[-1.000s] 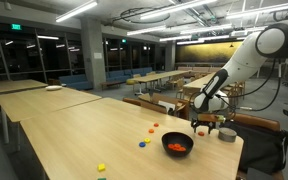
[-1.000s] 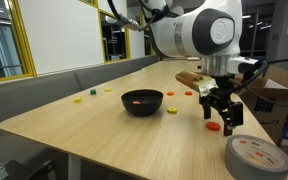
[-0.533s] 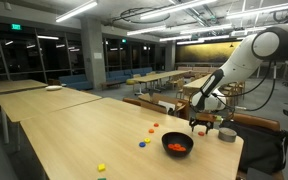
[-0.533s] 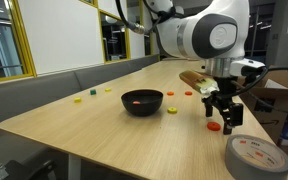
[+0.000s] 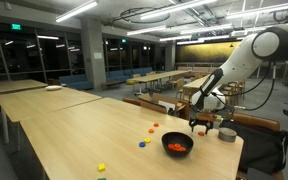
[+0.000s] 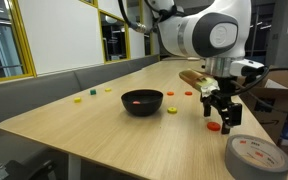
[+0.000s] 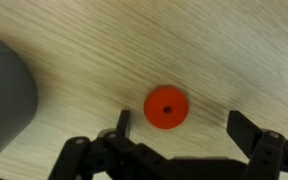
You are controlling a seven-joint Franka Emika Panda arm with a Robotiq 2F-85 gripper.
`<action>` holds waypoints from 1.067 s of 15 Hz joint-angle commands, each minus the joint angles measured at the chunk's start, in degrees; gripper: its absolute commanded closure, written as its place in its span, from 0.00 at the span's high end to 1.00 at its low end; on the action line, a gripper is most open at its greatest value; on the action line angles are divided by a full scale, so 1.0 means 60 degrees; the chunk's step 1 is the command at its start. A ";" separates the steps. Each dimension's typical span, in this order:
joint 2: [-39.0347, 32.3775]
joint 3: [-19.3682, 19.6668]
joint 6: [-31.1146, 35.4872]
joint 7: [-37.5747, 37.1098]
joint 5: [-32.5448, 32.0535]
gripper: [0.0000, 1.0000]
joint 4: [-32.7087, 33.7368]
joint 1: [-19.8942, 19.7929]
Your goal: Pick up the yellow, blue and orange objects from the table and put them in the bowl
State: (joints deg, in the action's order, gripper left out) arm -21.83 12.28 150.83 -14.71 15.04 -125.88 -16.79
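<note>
Orange piece [image 7: 166, 108] lies on the table beneath the wide-open, empty gripper [image 7: 180, 122].
The arm has edged sideways and settled above it; the grasp seems next, with the bowl [image 6: 142, 102] waiting nearby.

A grey roll of tape [image 6: 254, 158] lies flat, close to the camera in an exterior view. In the wrist view its grey round side fills the left edge. A white plate [image 5: 53, 88] sits on a far-off table [image 5: 14, 88]. Long lights [image 5: 74, 12] shine on the ceiling. A brown cardboard box [image 6: 284, 95] stands off to the side. A grey bench [image 6: 44, 95] runs along the wall.
</note>
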 commanded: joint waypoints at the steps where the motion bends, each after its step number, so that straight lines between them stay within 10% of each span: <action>1: -0.0054 0.0113 -0.0817 0.0039 -0.0191 1.00 0.0380 0.0136; 16: -0.0131 0.0475 -0.1455 -0.0550 -0.1448 1.00 0.0667 0.0613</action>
State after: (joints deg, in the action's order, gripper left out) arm -21.97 14.37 142.55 -17.36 7.01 -123.34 -13.80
